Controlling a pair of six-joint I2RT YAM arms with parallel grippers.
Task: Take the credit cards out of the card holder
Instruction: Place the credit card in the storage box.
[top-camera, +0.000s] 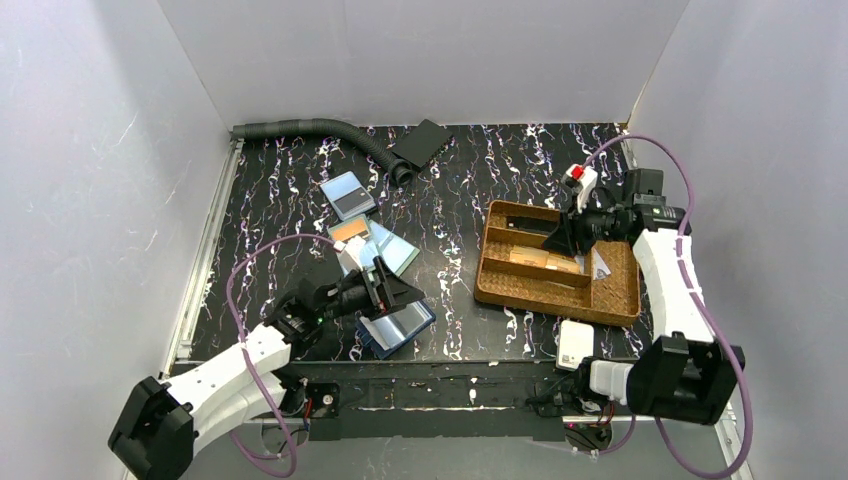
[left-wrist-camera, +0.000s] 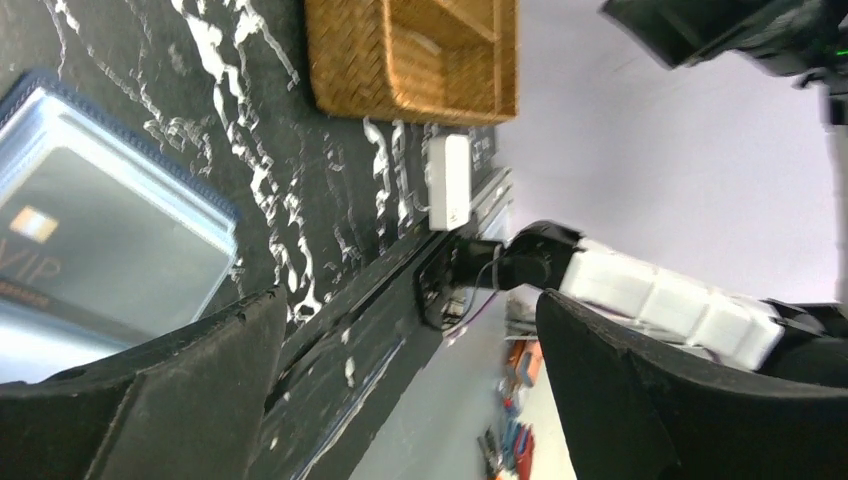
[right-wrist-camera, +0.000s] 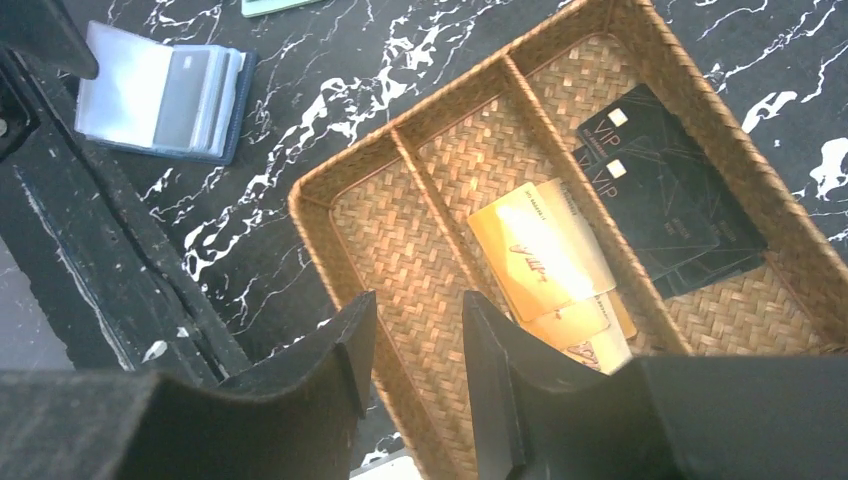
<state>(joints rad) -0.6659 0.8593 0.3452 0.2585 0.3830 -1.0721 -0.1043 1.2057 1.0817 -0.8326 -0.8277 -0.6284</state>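
Black marbled tabletop, card holder (top-camera: 398, 326) lying open near the front edge, grey VIP card showing in its sleeve, left gripper (top-camera: 388, 287) spread wide and empty just beside it, more open card holders further back, right gripper (right-wrist-camera: 415, 330) partly parted, holding nothing, over the woven tray (right-wrist-camera: 318, 187).

VIP on sleeved card (left-wrist-camera: 100, 240), VIP on black cards (right-wrist-camera: 665, 195)

Brown woven tray (top-camera: 545, 307), navy card holder (top-camera: 398, 326), black table (top-camera: 470, 165) (white-veined marble).

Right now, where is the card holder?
In the top view the card holder lies open near the table's front edge, left of centre, beside the left gripper, with other open card holders behind it.
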